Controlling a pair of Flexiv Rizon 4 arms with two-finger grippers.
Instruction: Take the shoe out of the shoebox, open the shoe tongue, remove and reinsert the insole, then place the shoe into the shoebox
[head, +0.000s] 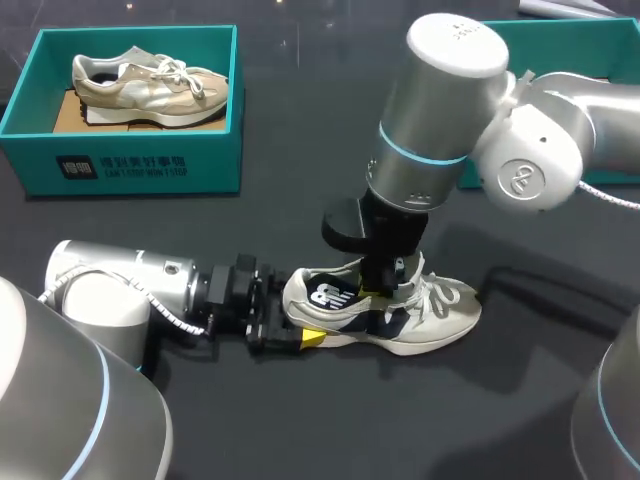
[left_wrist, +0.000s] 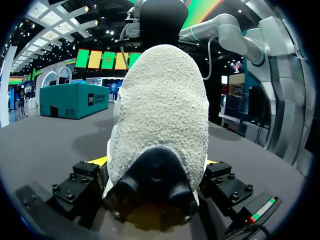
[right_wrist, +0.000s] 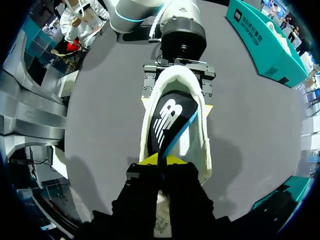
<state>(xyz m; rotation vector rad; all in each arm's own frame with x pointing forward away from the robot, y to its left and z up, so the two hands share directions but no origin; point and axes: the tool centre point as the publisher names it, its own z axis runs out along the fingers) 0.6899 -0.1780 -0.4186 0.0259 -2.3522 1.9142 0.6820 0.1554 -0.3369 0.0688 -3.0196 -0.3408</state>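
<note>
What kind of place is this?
Probably a robot workstation for shoe handling: a dark table holds a teal shoebox with a beige shoe inside; a white shoe lies between two arms, the left arm with jaws shut on its heel, the right arm with jaws on its insole.

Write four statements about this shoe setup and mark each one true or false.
1. The left gripper holds the white shoe by its heel, one of its fingers on each side. True.
2. The white shoe lies in the shoebox. False: it stands on the table.
3. The right gripper pinches the dark insole. True.
4. The shoebox is empty. False: a beige shoe lies in it.
</note>
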